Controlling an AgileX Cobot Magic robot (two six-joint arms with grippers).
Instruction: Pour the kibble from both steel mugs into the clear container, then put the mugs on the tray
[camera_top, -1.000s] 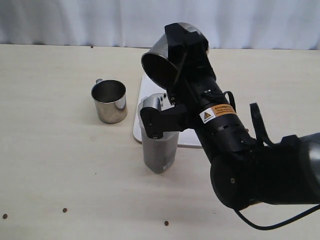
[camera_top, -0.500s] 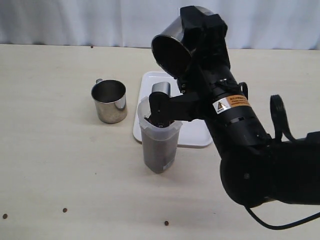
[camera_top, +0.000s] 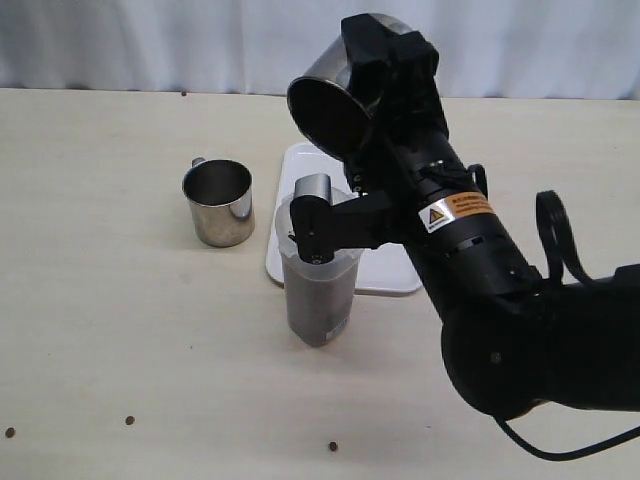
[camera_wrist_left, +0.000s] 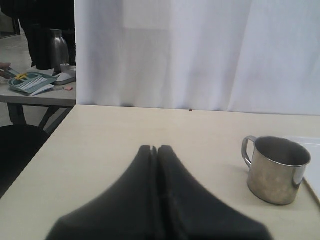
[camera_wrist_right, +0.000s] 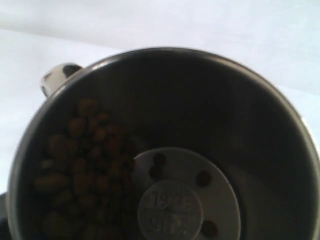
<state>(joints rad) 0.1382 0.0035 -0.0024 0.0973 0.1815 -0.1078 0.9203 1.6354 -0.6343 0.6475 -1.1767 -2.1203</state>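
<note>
Exterior view, right gripper (camera_top: 378, 70) clamped wide on steel mug (camera_top: 325, 105), axis tilted, mouth angled down above clear container (camera_top: 318, 290), left gripper (camera_wrist_left: 154, 150) closed, empty

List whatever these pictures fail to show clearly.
- Tray: exterior view, the right arm covers most of it.
- Clear container rim: exterior view, that arm partly covers it.
- Right gripper, its hold on the tilted mug: right wrist view shows only the mug's inside and kibble.
- Left gripper: outside the exterior view; left wrist view only.
</note>
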